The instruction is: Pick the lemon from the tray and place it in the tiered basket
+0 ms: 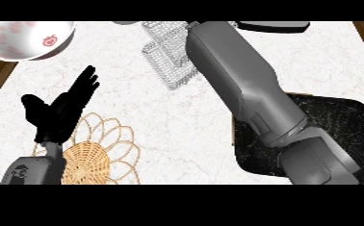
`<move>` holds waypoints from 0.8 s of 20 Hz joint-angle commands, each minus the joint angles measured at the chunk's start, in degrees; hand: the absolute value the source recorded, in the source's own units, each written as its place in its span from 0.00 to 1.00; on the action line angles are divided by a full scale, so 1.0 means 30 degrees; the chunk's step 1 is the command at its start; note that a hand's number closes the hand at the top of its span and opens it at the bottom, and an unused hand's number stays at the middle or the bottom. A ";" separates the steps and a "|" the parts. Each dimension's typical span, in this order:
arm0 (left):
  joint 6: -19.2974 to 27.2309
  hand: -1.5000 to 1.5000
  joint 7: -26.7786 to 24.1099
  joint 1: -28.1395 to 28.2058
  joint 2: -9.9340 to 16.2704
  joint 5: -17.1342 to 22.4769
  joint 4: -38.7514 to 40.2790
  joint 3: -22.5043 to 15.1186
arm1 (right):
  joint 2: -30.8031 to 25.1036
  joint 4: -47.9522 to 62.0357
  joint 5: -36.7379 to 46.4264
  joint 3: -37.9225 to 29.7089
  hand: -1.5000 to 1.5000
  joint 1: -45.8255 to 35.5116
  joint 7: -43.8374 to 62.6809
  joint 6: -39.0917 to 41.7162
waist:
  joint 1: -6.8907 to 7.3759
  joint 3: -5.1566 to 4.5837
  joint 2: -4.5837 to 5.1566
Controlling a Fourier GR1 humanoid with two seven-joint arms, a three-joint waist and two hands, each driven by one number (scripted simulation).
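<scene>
Right forearm [249,90] reaches over the wire basket [169,59], its hand and the lemon hidden, grip unreadable; left hand [60,109] rests open left of the basket; risk: release goes unseen, so the lemon may catch the rim and roll onto the bench [177,124].

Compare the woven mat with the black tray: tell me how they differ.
The mat is tan wicker, round with open looped edges; the tray is black, speckled and solid, with rounded corners. The mat lies at the counter's lower left, under the left hand; the tray lies at the right, partly hidden by the right forearm. Both lie flat on the white counter.
</scene>
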 commanded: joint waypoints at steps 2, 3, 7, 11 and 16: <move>0.0411 0.50 0.0518 -0.0572 -0.0112 -0.0077 -0.0078 0.0214 | 0.0004 0.0143 -0.0725 -0.0842 0.00 0.0074 0.0110 -0.3452 | -0.0250 0.0056 0.0068; 0.0421 0.50 0.0054 0.0607 -0.0473 -0.0249 -0.0769 -0.0269 | -0.0273 0.0347 -0.1045 -0.1860 0.00 -0.0257 -0.0457 -0.3479 | -0.0220 0.0065 0.0073; 0.0235 0.50 0.0521 0.0101 -0.0152 -0.0160 -0.0384 0.0000 | 0.0001 -0.0800 -0.1777 -0.1990 0.00 0.0418 -0.0553 -0.6172 | -0.0295 0.0067 -0.0008; 0.0439 0.50 0.0882 0.0256 -0.0068 0.0110 -0.0804 0.0446 | -0.0084 -0.2196 -0.2324 -0.3238 0.00 0.0907 -0.1639 -0.7853 | -0.0879 0.0091 -0.0197; 0.0220 0.50 -0.0463 0.0691 -0.0075 -0.0180 0.0494 0.0690 | -0.0122 -0.3576 -0.2178 -0.4231 0.00 0.1278 -0.1902 -1.0282 | -0.1391 0.0062 -0.0239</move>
